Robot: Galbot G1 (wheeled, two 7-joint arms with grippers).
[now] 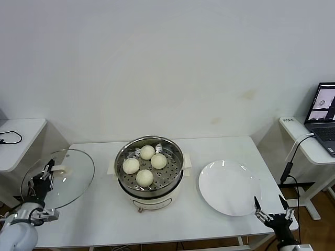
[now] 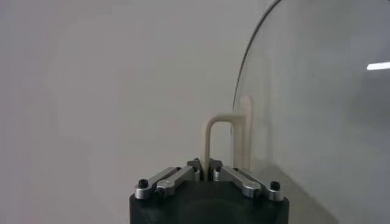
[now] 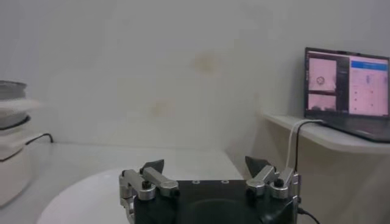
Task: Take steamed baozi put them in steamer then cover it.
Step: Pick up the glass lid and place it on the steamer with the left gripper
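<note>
Far left, a side table (image 1: 21, 137) carries a black cable (image 1: 10, 138). Left gripper (image 1: 43, 180) sits off the main white table's (image 1: 104, 219) left edge, jaws clamped shut on the cream loop handle (image 2: 220, 143) of the glass lid (image 1: 58, 178); the left wrist view shows both fingers pinched together on the handle's base. The lid is held tilted, its disc overhanging the table's left end, well apart from the steamer (image 1: 151, 173). The steamer stands mid-table: a shiny steel pot with a perforated floor on a white base, uncovered. Four steamed baozi (image 1: 145, 178) lie inside on the perforated floor, clustered close together, one toward the back, two in the middle, one toward the front. Just right of the steamer, not touching it, sits a flat white plate (image 1: 230, 188), bare. Right gripper (image 1: 272, 215) hangs low at the table's front right corner, just beside the plate's near rim, jaws spread wide with nothing between them; the right wrist view shows its fingers (image 3: 151, 178) apart above the plate's edge. Far right, a second side table (image 1: 309, 144) holds an open laptop (image 1: 323, 112), screen lit, with a cable (image 1: 291, 157) hanging from it.
</note>
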